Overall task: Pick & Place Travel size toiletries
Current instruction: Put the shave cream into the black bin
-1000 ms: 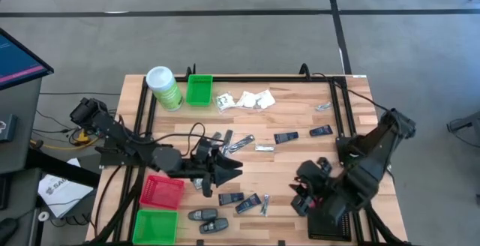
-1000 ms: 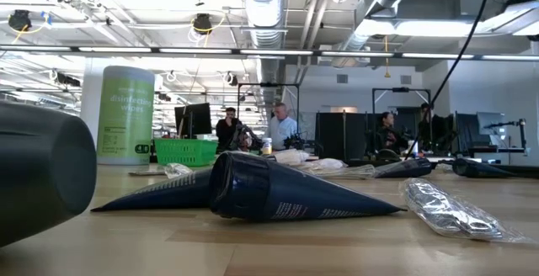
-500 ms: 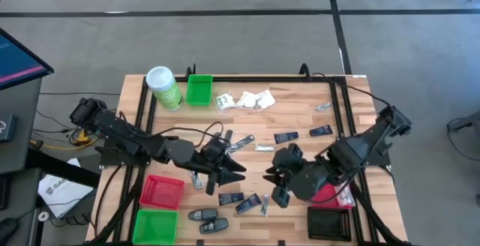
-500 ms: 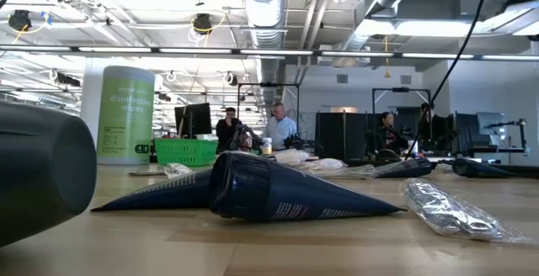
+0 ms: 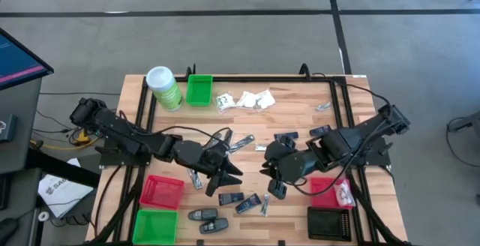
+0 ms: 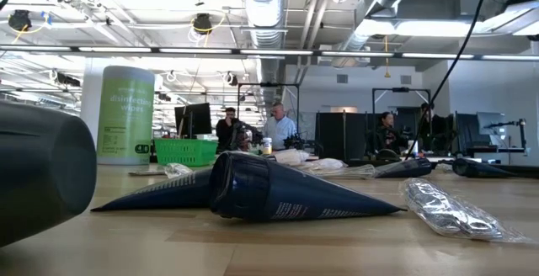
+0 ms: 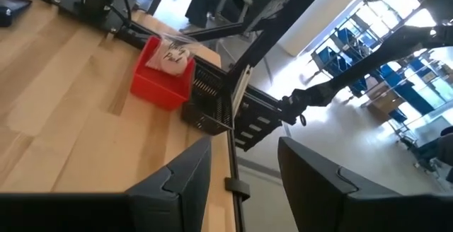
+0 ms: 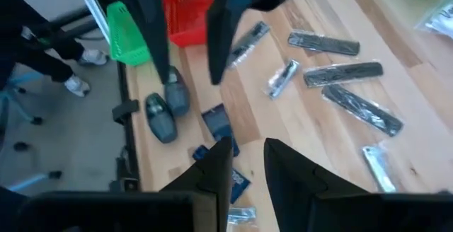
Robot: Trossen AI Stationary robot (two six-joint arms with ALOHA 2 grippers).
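High cam: straight down, whole bench (image 5: 300, 118) plus both arms. Low cam: at bench-top level, very close behind a dark packet (image 6: 286, 193), looking across into the room. Wrist cams look past their own fingers; left one shares the red bin (image 7: 161, 83) with high view (image 5: 327, 192).

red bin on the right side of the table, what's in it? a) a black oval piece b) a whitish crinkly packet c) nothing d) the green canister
b: in the high view a whitish crinkly packet lies in the right red bin, and the left wrist view shows the same.
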